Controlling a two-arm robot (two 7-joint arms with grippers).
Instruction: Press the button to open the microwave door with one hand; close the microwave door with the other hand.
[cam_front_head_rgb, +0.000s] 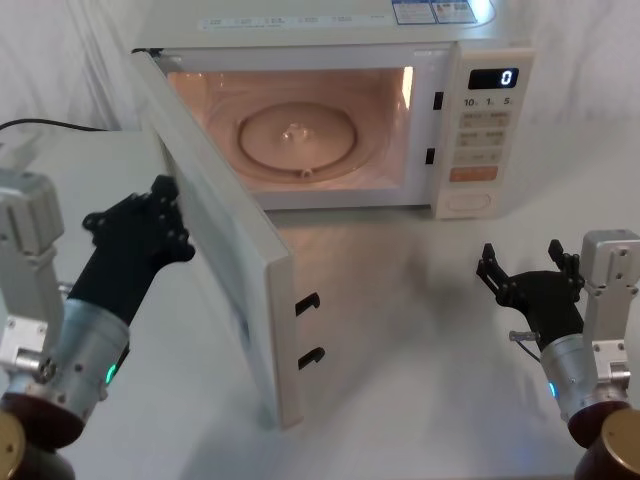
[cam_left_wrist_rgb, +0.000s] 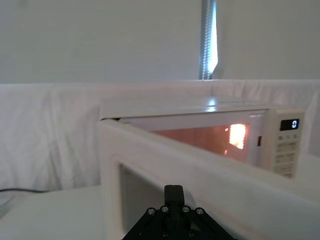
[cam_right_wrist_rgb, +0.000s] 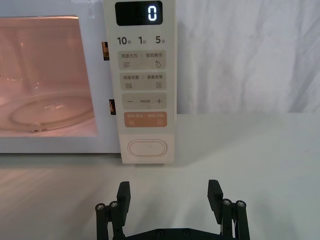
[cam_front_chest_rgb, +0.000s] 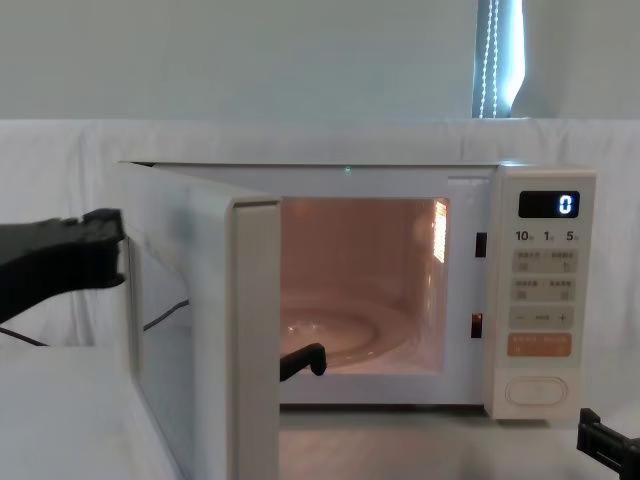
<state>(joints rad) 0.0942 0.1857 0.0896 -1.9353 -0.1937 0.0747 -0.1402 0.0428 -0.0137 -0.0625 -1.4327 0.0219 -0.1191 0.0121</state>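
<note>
head cam looks down, chest cam level w/ microwave door (cam_front_chest_rgb: 205, 330), wrist cams close, all share oven front

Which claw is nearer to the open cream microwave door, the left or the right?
The left claw is nearer, right at the outer face of the cream microwave door. The right claw sits apart, in front of the control panel, fingers open.

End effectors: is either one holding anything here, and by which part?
Nothing is held. The left end effector is at the outer face of the open door, not gripping it. The right end effector is open, apart from the button.
</note>
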